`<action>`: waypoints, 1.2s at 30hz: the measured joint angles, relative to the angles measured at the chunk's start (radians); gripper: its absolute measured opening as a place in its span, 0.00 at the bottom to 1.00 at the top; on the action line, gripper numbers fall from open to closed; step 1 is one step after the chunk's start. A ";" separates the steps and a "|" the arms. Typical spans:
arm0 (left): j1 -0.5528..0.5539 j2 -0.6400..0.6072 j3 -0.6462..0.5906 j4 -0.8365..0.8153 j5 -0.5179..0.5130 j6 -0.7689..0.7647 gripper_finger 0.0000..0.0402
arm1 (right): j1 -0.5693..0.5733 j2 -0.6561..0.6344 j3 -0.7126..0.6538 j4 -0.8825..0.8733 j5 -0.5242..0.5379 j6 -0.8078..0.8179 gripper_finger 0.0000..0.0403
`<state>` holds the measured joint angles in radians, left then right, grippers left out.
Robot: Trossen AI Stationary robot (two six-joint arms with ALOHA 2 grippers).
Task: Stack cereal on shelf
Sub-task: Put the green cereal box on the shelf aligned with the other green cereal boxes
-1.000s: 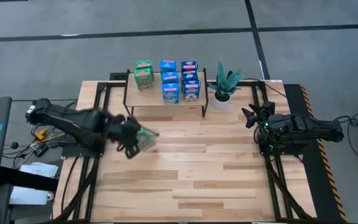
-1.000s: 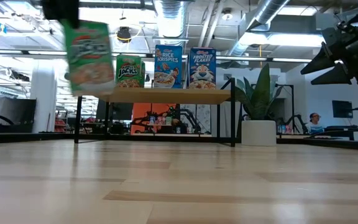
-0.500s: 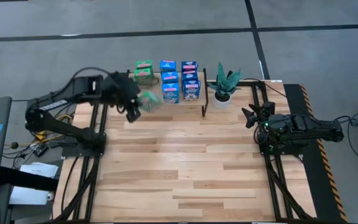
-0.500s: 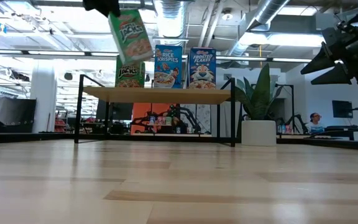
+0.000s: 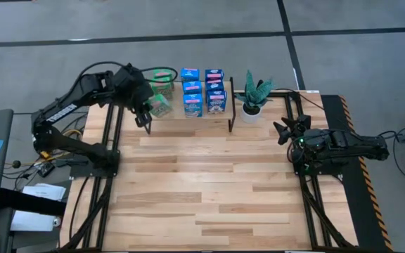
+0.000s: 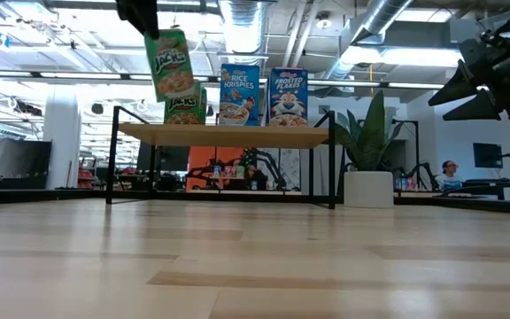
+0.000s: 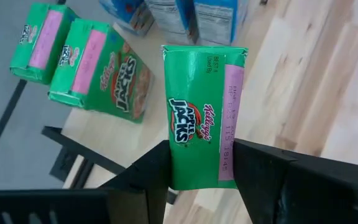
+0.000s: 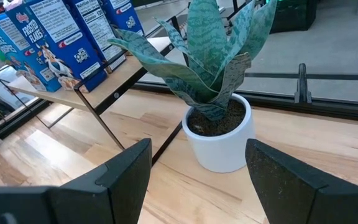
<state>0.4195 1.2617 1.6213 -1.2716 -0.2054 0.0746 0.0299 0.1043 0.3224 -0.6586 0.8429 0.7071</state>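
Observation:
My left gripper (image 5: 146, 111) is shut on a green cereal box (image 7: 204, 118) and holds it in the air over the shelf's left end (image 5: 162, 118). The shelf (image 6: 228, 136) is a light-wood board on black legs at the table's far side. On it stand green boxes (image 7: 98, 68) at the left and blue boxes (image 5: 202, 91) to their right. My right gripper (image 8: 197, 152) waits open at the table's right side, pointing at the potted plant (image 8: 216, 81), with nothing between its fingers. My left gripper pinches the green box between its two fingers (image 7: 151, 171), one on each long side, at the box's upper end (image 7: 194, 177). The fingers slant down from above and from the table's left. The box hangs below them (image 6: 172, 64), slightly tilted, clear of the shelf and the boxes.
A potted plant in a white pot (image 5: 253, 97) stands just right of the shelf. Black frame rails (image 5: 111, 140) run along both table sides. The wooden tabletop (image 5: 209, 183) in front of the shelf is bare.
My left gripper has risen from over the table's left middle and swung toward the far edge, to above the shelf's left end, rolling as it went. The green box went with it, lifted higher, and is still slightly tilted.

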 joint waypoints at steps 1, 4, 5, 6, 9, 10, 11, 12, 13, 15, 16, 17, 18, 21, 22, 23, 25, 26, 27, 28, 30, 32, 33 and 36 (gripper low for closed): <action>0.011 0.005 0.000 -0.003 0.000 0.014 0.35 | 0.000 0.000 0.000 0.000 0.000 0.000 0.71; 0.031 0.026 -0.001 -0.003 0.007 0.080 0.35 | 0.000 0.000 0.000 0.000 0.000 0.000 0.71; 0.037 0.035 -0.001 -0.002 0.014 0.104 0.35 | 0.000 0.000 0.000 0.000 0.000 0.000 0.71; 0.042 0.042 -0.001 -0.004 0.022 0.127 0.35 | 0.000 0.000 0.000 0.000 0.000 0.000 0.71; 0.052 0.075 -0.001 -0.002 0.054 0.203 0.35 | 0.000 0.000 0.000 0.000 0.000 0.000 0.71; 0.053 0.086 -0.001 -0.002 0.066 0.226 0.35 | 0.000 0.000 0.000 0.000 0.000 0.000 0.71; 0.054 0.098 -0.001 -0.002 0.069 0.250 0.35 | 0.000 0.000 0.000 -0.001 0.000 0.000 0.71; 0.054 0.111 -0.001 -0.003 0.068 0.277 0.35 | 0.000 0.000 0.000 0.000 0.000 0.000 0.71; 0.054 0.121 -0.001 -0.002 0.065 0.303 0.35 | 0.000 0.000 0.000 -0.001 0.000 0.000 0.71; 0.054 0.142 -0.001 -0.001 0.062 0.344 0.35 | 0.000 0.000 0.000 -0.001 0.000 0.000 0.71; 0.054 0.152 0.000 0.007 0.062 0.355 0.35 | 0.000 0.000 0.000 -0.001 0.000 0.000 0.71; 0.054 0.160 0.002 0.008 0.061 0.368 0.35 | 0.000 0.000 0.000 -0.001 0.000 0.000 0.71; 0.054 0.164 0.003 0.006 0.057 0.380 0.35 | 0.000 0.000 0.000 -0.001 0.000 0.000 0.71; 0.053 0.174 0.004 0.003 0.025 0.410 0.35 | 0.000 0.000 0.000 -0.001 0.000 0.000 0.71; 0.053 0.175 0.006 0.003 0.018 0.416 0.35 | 0.000 0.000 0.000 -0.001 0.000 0.000 0.71; 0.053 0.176 0.011 0.002 0.016 0.422 0.35 | 0.000 0.000 0.000 -0.001 0.000 0.000 0.71; 0.053 0.178 0.030 -0.011 -0.002 0.431 0.35 | 0.000 0.000 0.000 -0.001 0.000 0.000 0.71; 0.053 0.180 0.045 -0.019 -0.016 0.433 0.35 | 0.000 0.000 0.000 -0.001 0.000 0.000 0.71; 0.054 0.182 0.064 -0.021 -0.020 0.433 0.35 | 0.000 0.000 0.000 -0.001 0.000 0.000 0.71; 0.055 0.182 0.080 -0.022 -0.022 0.433 0.35 | 0.000 0.000 0.000 -0.001 0.000 0.000 0.71; 0.057 0.179 0.103 -0.029 -0.033 0.432 0.35 | 0.000 0.000 0.000 -0.001 0.000 0.000 0.71; 0.064 0.180 0.116 -0.028 -0.023 0.430 0.35 | 0.000 0.000 0.000 -0.001 0.000 0.000 0.71; 0.069 0.180 0.117 -0.027 -0.011 0.429 0.35 | 0.000 0.000 0.000 -0.001 0.001 0.000 0.71; 0.085 0.180 0.117 -0.028 0.003 0.430 0.35 | 0.000 0.000 0.000 -0.001 0.001 0.000 0.71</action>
<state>0.5045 1.4422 1.7380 -1.2999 -0.2021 0.5045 0.0303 0.1043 0.3224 -0.6598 0.8436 0.7071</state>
